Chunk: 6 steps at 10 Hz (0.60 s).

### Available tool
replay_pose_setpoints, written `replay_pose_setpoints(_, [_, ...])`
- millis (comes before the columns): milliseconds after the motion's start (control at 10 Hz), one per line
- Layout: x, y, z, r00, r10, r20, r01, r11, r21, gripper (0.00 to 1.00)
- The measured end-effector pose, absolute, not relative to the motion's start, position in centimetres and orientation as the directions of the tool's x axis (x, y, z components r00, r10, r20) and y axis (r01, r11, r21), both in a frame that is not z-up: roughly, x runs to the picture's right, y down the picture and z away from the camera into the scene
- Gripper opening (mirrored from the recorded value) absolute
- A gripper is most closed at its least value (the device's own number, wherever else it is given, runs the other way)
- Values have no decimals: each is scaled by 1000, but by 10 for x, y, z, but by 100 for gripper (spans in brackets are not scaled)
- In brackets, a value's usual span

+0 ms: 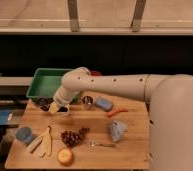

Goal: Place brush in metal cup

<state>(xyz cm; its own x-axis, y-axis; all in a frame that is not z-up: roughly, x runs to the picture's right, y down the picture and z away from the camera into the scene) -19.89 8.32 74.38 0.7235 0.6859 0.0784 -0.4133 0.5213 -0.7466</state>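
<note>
My gripper [52, 107] hangs well above the left back part of the wooden table, just in front of the green tray [42, 79]. A dark slim shape [43, 103] sits at its tip; I cannot tell whether this is the brush or whether it is held. The metal cup [88, 101], small and shiny with a dark inside, stands upright on the table about a hand's width to the right of the gripper. A white cup [63, 110] stands right beside the gripper.
A blue block [104, 104] lies right of the metal cup, with an orange piece [117, 112] and a crumpled grey-blue cloth [117, 130] further right. Grapes [72, 136], a peeled banana [44, 143], a round yellow fruit [65, 156], a blue-grey bowl [24, 134] and a small metal utensil [101, 145] lie in front.
</note>
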Motion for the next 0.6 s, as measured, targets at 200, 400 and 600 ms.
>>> replay_pose_setpoints(200, [-192, 49, 726, 719, 682, 135, -404, 568, -717, 0])
replay_pose_setpoints(400, [-173, 17, 722, 713, 682, 161, -422, 602, -678, 0])
replay_pose_setpoints(600, [-143, -6, 725, 693, 702, 165, -465, 610, -642, 0])
